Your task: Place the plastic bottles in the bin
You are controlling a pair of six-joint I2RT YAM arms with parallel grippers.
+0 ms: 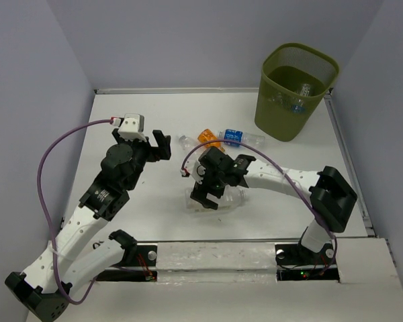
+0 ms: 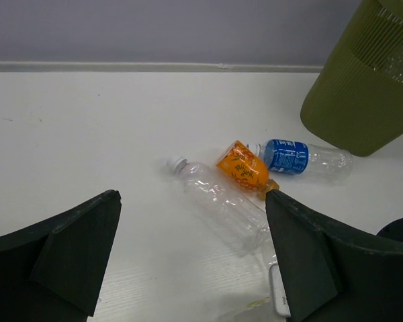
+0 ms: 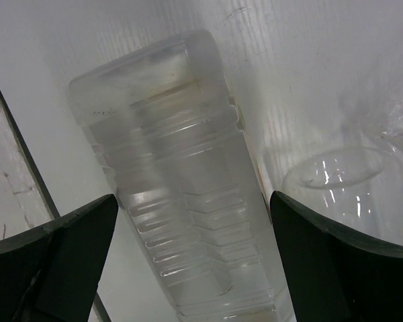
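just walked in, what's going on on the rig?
Bottle cleanup. The green bin already holds a few bottles. The right gripper is open, straddling the big ribbed clear bottle, not yet closed on it. The left gripper hangs open, facing a white-capped clear bottle, an orange bottle and a blue-labelled bottle lying on the table.

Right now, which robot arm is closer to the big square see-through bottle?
The right one. The right fingers are open on either side of the big square bottle. The left fingers are open too, off to its left, well apart from it.
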